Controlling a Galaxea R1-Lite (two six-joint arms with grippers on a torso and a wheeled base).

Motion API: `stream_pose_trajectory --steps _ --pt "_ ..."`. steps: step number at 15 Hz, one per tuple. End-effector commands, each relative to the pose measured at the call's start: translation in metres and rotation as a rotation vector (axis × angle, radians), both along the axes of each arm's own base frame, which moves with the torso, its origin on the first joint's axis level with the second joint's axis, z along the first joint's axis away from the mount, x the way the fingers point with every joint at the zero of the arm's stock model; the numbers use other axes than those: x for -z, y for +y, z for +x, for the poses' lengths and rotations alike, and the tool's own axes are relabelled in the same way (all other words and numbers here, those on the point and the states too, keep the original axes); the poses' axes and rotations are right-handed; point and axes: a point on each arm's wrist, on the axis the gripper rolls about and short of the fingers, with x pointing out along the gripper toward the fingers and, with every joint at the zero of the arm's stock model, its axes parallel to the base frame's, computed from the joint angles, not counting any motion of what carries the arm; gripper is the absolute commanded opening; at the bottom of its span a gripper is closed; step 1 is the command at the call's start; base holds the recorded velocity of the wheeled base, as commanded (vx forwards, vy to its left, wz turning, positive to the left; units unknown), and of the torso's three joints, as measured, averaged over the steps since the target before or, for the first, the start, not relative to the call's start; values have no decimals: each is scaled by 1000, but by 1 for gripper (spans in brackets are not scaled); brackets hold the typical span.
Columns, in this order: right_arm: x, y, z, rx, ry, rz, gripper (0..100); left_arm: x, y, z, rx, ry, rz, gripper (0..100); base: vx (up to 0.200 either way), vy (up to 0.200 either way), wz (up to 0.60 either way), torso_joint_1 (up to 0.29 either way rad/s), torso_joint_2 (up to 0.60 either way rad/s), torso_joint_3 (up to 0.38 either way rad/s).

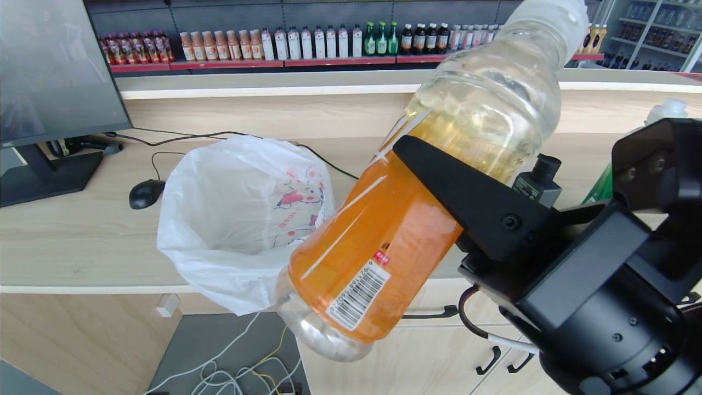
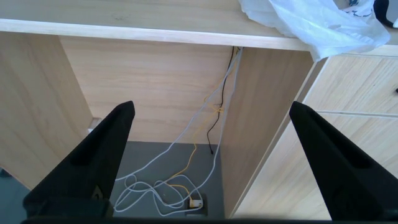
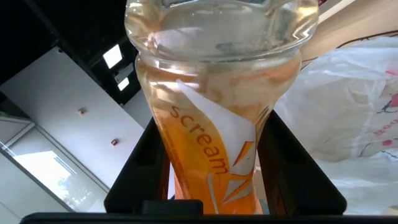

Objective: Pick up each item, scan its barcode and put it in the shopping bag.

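**Step in hand.** The bottle (image 1: 378, 241) is off the bench (image 1: 82, 241) and carried in the right gripper (image 3: 214, 165). This is judged to be the scan step: the barcode (image 1: 359, 293) is exposed and the bottle is not yet in the shopping bag (image 1: 236, 203).

**Right fingers.** The right fingers (image 1: 466, 192) are closed on the bottle's mid-body, one on each side of the orange label. The pinch sits just above the label's midpoint, below the clear shoulder.

**Left fingers.** The left gripper (image 2: 212, 109) is spread wide and holds nothing. Beyond its fingers lie the recess under the bench and loose cables (image 2: 186, 180).

**Bottle axis.** The long axis runs roughly crosswise to the right fingers.
- The clear base lies to one side of the pinch, low and farthest from the head camera.
- The neck lies to the other side, pointing up and toward the head camera.
- The barcode is on the label near the base, well clear of the fingers, and faces upward.

**Next move (judgement).**
1. Turn the barcode face toward the scanner. A small black device (image 1: 540, 175) sits just behind the right fingers, but its function cannot be confirmed.
2. Carry the bottle past the fingertips to the bag, whose mouth stands open on the bench.
3. Lower the bottle base first, then part the fingers.
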Motion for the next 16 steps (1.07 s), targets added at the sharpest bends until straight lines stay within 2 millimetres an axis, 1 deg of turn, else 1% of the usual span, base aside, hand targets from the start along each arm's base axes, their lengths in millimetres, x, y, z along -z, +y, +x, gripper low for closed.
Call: stream_pose_trajectory --steps 1,5,6,7,9,10,13,14,16 --pt "1 0 0 10 -9 -13 0 0 0 0 0 1 0 100 0 0 0 0 0 0" --pt "17 -1 3 91 -65 -147 0 0 0 0 0 0 0 100 0 0 0 0 0 0" --pt "19 -2 7 122 -85 -184 0 0 0 0 -1 0 0 100 0 0 0 0 0 0" --pt "21 -6 16 183 -99 -235 0 0 0 0 0 0 0 100 0 0 0 0 0 0" --pt "14 -22 29 298 -153 -279 0 0 0 0 0 0 0 100 0 0 0 0 0 0" --pt "7 -30 28 335 -183 -307 0 0 0 0 0 0 0 100 0 0 0 0 0 0" --pt "4 -53 16 403 -223 -459 0 0 0 0 0 1 0 100 0 0 0 0 0 0" --pt "3 -57 16 448 -226 -489 0 0 0 0 -1 0 0 100 0 0 0 0 0 0" --pt "6 -67 26 551 -207 -524 0 0 0 0 0 0 0 100 0 0 0 0 0 0"
